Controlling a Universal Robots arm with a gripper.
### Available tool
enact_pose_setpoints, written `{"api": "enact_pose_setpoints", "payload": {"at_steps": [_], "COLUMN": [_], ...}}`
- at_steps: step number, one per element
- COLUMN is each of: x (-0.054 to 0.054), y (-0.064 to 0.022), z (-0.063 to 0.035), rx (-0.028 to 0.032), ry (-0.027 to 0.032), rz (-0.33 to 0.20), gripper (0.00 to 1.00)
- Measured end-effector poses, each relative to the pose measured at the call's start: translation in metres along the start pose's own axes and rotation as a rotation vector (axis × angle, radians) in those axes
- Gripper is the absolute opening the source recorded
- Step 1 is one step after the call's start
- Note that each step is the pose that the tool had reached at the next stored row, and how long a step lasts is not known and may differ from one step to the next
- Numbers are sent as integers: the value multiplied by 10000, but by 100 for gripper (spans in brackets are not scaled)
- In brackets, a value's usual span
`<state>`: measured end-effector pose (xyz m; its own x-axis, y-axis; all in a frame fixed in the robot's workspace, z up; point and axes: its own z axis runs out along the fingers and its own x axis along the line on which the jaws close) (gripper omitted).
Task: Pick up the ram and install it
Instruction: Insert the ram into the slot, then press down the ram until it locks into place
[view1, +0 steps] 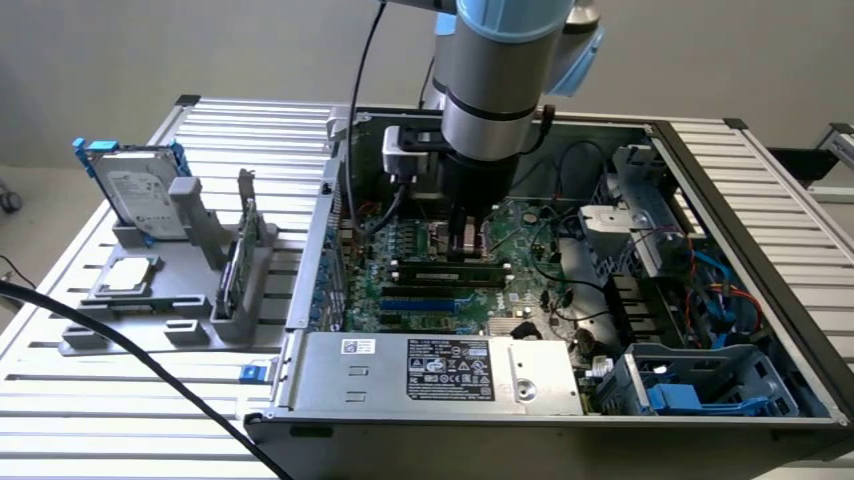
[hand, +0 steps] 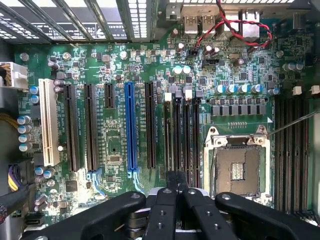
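1. The jaws are seen fully shut in the wrist view, the black fingertips (hand: 175, 181) pressed together with nothing held between them. They are poised over the narrow black memory slots (hand: 182, 135) beside the empty processor socket (hand: 237, 170).
2. In the exterior view the ram (view1: 451, 270) is seen at frame centre, lying lengthwise in a slot directly beneath the jaws. Whether it is touched cannot be told.
3. The blue slot (hand: 130, 125), the white slot (hand: 48, 122) and twisted red and black wires (hand: 235, 25) are shown clearly by the wrist view. The arm (view1: 494, 90) is seen from outside in the exterior view.
4. The motherboard (view1: 534, 250) is contained in the open computer case (view1: 694, 150), with a silver labelled box (view1: 441, 370) at lower centre and blue plastic parts (view1: 681, 395) at lower right.
5. At the frame's left, a grey fixture (view1: 134, 325) is carried by the slatted counter (view1: 107, 400). A hard drive (view1: 140, 200) is held upright in it, and a silver processor chip (view1: 127, 275) lies flat.
6. The lower left is crossed by a black cable (view1: 134, 370).
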<state>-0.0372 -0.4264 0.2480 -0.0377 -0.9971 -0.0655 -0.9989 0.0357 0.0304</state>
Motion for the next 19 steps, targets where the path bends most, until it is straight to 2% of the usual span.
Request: {"api": "enact_pose_setpoints", "payload": {"at_steps": [15,19], "x": [-1,1], "y": [-2,-4], "z": [-1,42], "rx": [-3,-3], "ry": [3,2], "rz": [-22,-23], "gripper": [11,11]}}
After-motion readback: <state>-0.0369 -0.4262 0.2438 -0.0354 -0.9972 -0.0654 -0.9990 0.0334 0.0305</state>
